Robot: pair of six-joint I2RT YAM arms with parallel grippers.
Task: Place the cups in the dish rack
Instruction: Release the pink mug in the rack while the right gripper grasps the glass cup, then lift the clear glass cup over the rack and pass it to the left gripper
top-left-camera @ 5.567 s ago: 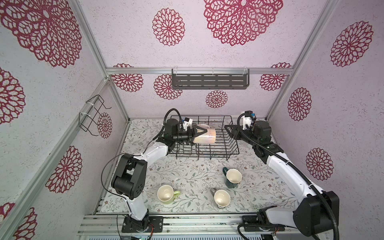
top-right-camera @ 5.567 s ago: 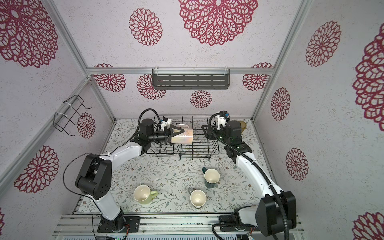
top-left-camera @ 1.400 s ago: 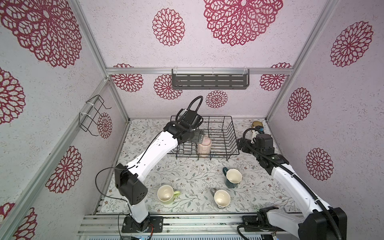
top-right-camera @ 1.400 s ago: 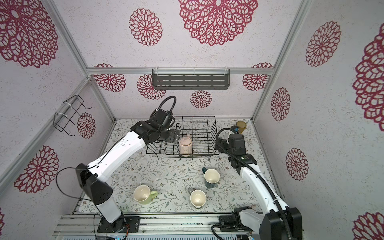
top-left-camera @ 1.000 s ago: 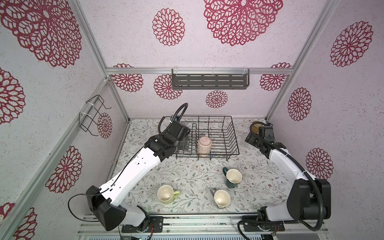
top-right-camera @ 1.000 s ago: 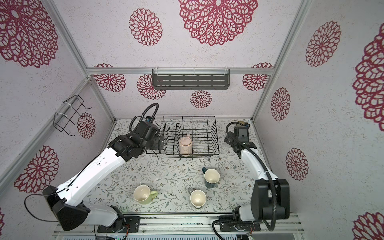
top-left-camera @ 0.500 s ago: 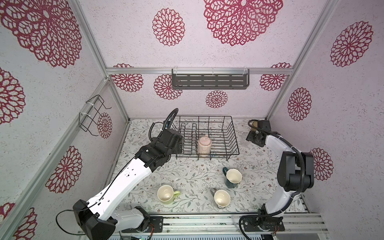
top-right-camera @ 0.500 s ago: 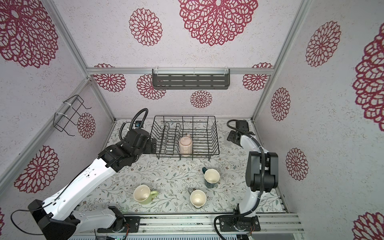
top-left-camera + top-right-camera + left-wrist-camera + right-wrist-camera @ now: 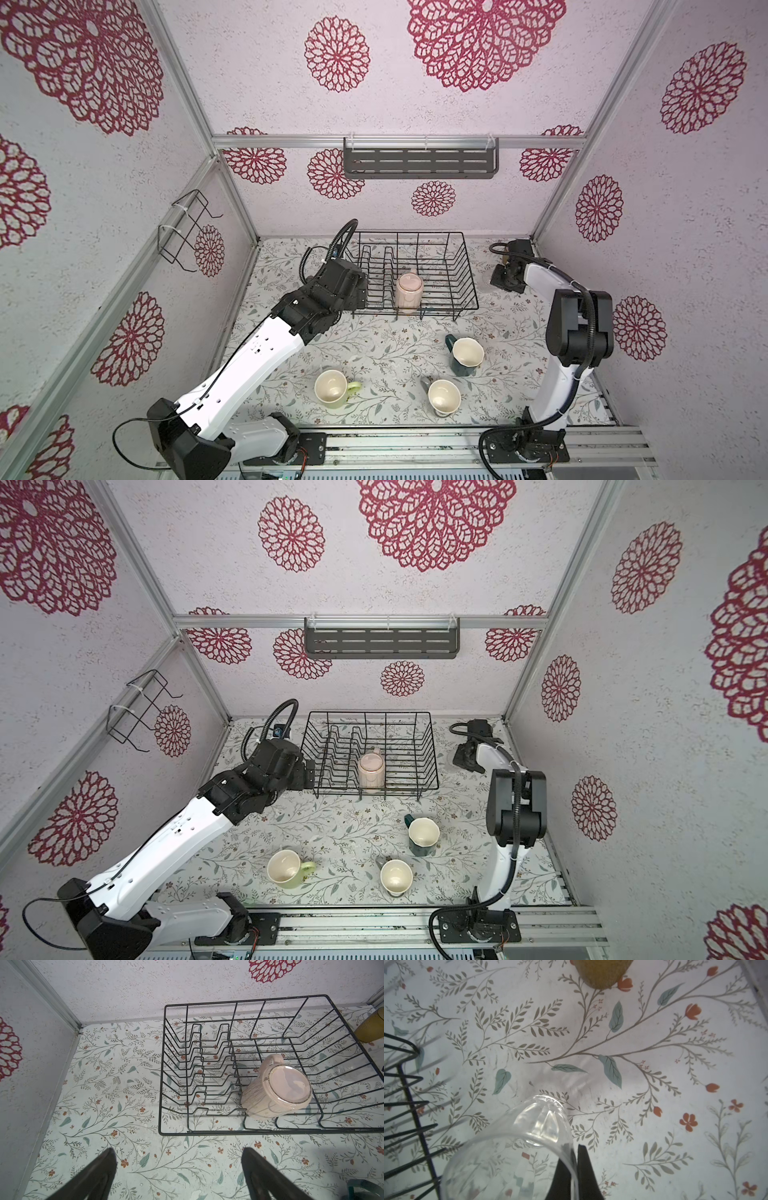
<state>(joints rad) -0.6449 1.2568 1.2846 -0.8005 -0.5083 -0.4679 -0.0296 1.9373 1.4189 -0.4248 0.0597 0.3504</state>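
Closed since a second ago, the right gripper (image 9: pixel 574 1148) is clamped on the rim of the clear glass (image 9: pixel 512 1147), set on the worktop (image 9: pixel 643 1047) beside the dish rack (image 9: pixel 413 1049), and judged light, slick, fragile.

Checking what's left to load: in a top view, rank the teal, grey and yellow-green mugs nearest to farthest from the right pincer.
From the right pincer, shut on the clear glass at back right:
1. teal mug, right of centre.
2. grey mug, nearer the front edge.
3. yellow-green mug, front left of centre.
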